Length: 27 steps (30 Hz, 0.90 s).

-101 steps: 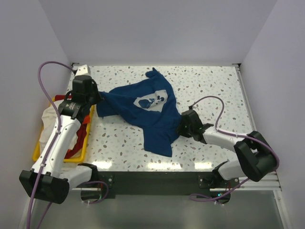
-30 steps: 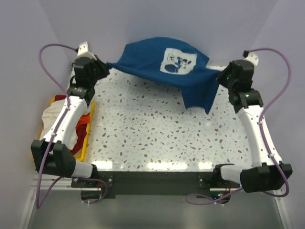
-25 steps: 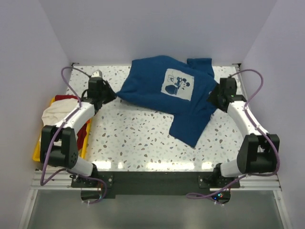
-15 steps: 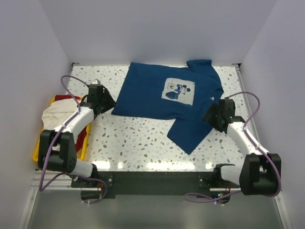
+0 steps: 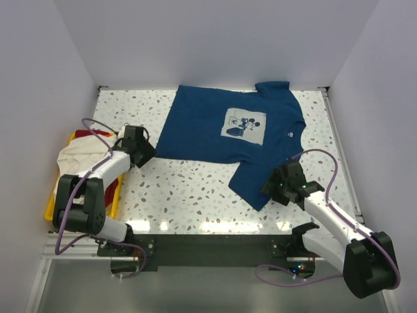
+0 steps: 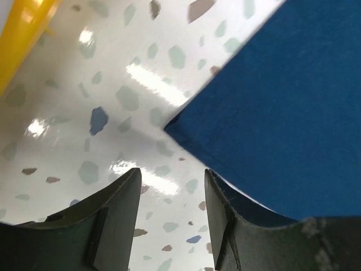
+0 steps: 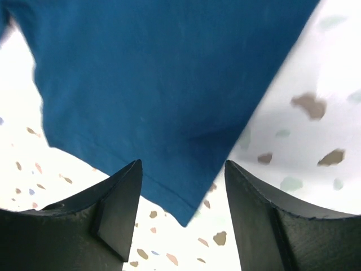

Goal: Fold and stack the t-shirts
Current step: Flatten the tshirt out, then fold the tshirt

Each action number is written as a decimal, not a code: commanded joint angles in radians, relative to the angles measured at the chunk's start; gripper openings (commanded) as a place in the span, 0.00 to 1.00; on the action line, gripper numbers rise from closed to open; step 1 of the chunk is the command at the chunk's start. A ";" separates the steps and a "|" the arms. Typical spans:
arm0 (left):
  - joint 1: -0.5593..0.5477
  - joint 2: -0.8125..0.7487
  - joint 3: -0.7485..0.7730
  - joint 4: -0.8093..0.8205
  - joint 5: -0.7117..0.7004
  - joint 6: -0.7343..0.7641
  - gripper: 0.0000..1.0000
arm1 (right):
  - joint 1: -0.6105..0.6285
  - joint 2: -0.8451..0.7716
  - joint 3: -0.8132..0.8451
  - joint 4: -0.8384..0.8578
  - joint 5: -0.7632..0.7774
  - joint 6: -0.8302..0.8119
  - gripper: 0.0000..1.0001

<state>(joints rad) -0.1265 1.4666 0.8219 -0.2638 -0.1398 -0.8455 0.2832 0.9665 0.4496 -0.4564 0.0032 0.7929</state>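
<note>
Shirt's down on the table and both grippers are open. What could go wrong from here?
The navy t-shirt lies askew, one corner trailing toward the right gripper, so a fold may come out crooked. The left gripper sits right at the cloth's corner; closing there might pinch only the hem or miss it.
</note>
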 commanded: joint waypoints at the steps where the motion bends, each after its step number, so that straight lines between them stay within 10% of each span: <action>1: -0.005 -0.025 -0.062 0.073 -0.055 -0.095 0.53 | 0.062 0.011 -0.045 -0.041 -0.006 0.084 0.62; 27: -0.039 -0.074 -0.182 0.170 -0.119 -0.102 0.50 | 0.246 0.072 -0.078 -0.127 0.014 0.181 0.42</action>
<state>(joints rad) -0.1604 1.4250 0.6456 -0.1360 -0.2161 -0.9504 0.5091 0.9844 0.4061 -0.5175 0.0044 0.9463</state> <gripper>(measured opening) 0.501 0.426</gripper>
